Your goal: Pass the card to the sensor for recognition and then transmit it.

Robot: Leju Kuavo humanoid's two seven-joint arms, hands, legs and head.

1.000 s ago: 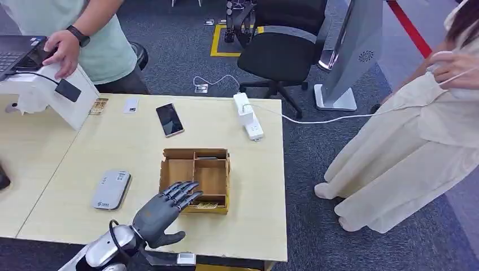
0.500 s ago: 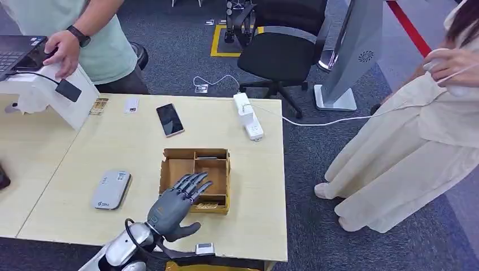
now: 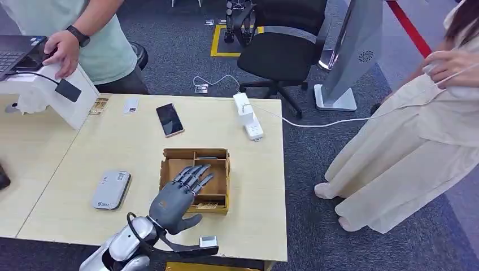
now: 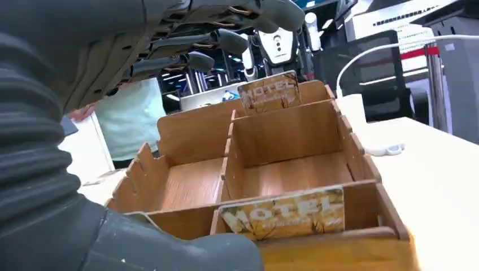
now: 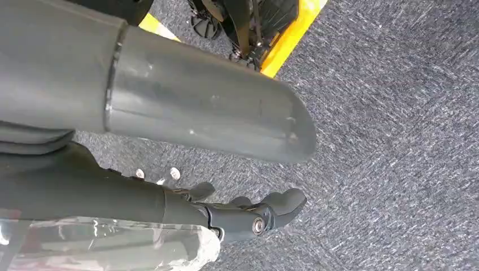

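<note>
On the pale wooden table point(image 3: 130, 152) sits a brown wooden box with several compartments point(image 3: 195, 179), and the robot's left hand point(image 3: 176, 199) hovers above the box's near edge with its dark fingers point(image 3: 195, 174) stretched forward and slightly spread, holding nothing. Upright in the narrow front slot of the box stands a yellow-brown card printed with large letters point(image 4: 283, 213); a second, similar printed card point(image 4: 268, 92) stands at the far wall of the box. From the left wrist view the fingers hang over the open middle compartments, well above the cards and touching neither. To the left of the box, apart from it, lies a flat grey rounded sensor device point(image 3: 111, 189). Farther back on the table lie a black smartphone point(image 3: 169, 119) and a white power strip point(image 3: 248, 117) with a cable running off to the right. At the table's far left a person's hand point(image 3: 61, 52) rests on a white stand point(image 3: 53, 94). Beside the robot's body the right hand point(image 5: 248, 217) hangs over grey carpet point(image 5: 390, 141), its fingers loosely curled and gripping nothing
</note>
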